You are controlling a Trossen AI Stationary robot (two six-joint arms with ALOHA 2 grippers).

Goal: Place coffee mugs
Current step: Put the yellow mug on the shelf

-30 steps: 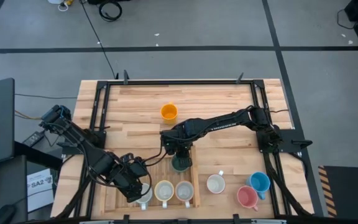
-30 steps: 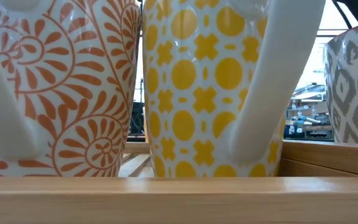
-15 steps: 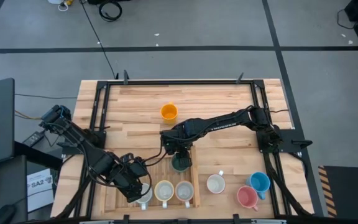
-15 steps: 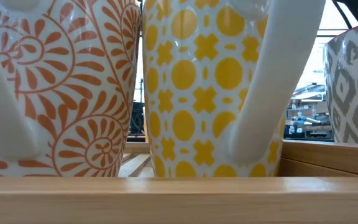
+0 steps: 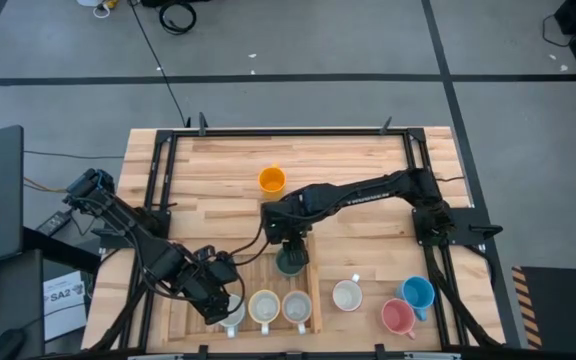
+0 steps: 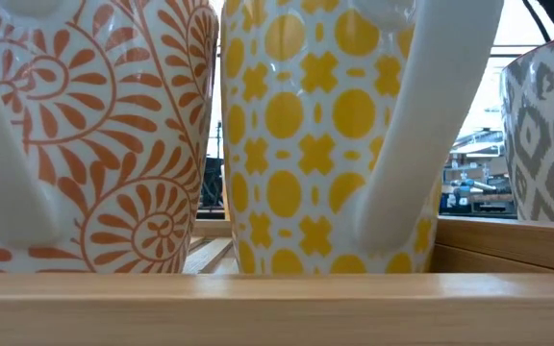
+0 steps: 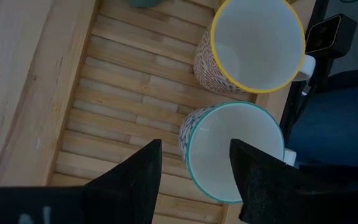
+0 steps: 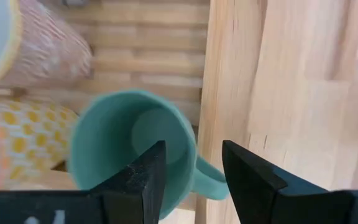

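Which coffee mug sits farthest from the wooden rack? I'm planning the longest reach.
The blue round mug. It stands on bare tabletop toward the right side, while every other mug sits in or nearer to the slatted wooden rack.

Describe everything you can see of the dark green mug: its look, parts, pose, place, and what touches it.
The dark green mug is small, round and glazed-looking, teal in the right wrist view, with one handle. It stands upright and empty at the right edge of the slatted wooden tray, behind a row of patterned mugs. The right gripper sits just above it, jaws open astride its rim and not gripping.
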